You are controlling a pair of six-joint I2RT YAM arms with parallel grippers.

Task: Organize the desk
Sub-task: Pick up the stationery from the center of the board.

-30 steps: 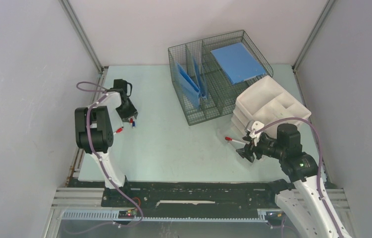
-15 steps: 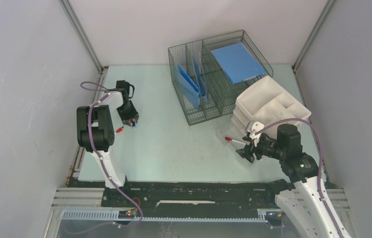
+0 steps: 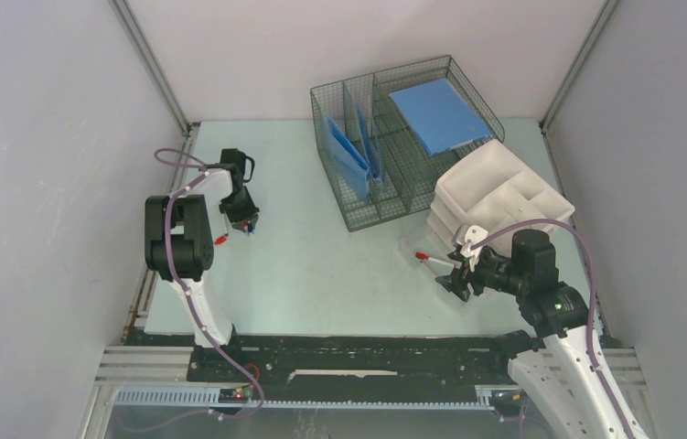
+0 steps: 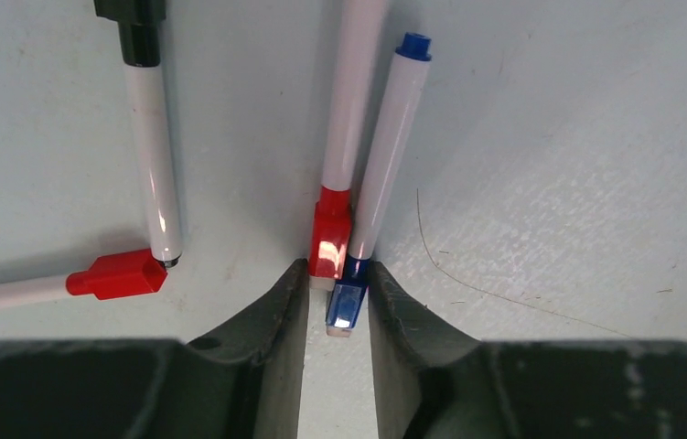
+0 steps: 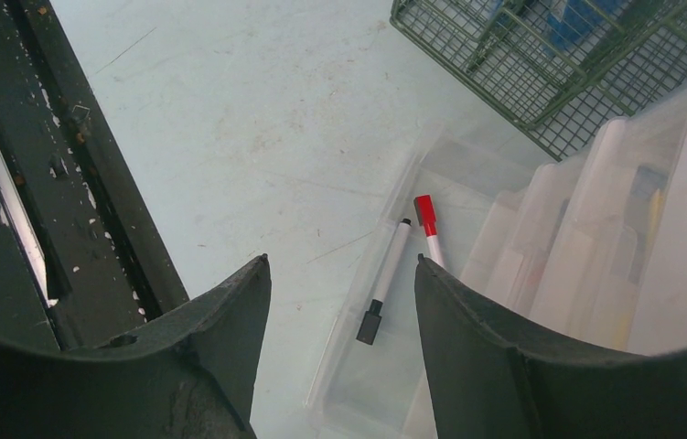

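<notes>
On the pale mint desk (image 3: 321, 283), my left gripper (image 3: 246, 222) is down at the far left. In the left wrist view its jaws (image 4: 338, 274) pinch the caps of a red-capped marker (image 4: 347, 128) and a blue-capped marker (image 4: 390, 155), which lie side by side on the desk. One finger touches each cap. My right gripper (image 3: 454, 279) hovers open (image 5: 341, 265) over a clear plastic case (image 5: 385, 384), which holds a black-capped marker (image 5: 385, 279) and a red-capped marker (image 5: 428, 224).
A black-capped marker (image 4: 152, 137) and another red-capped marker (image 4: 115, 274) lie left of the pinched pair. A wire mesh organiser (image 3: 394, 137) with blue folders stands at the back. Stacked white trays (image 3: 495, 197) sit at the right, and a black rail (image 5: 74, 183) runs along the near edge.
My left gripper has shifted slightly right and lower onto the marker caps, and its jaws have narrowed around them. The right arm has barely moved.
</notes>
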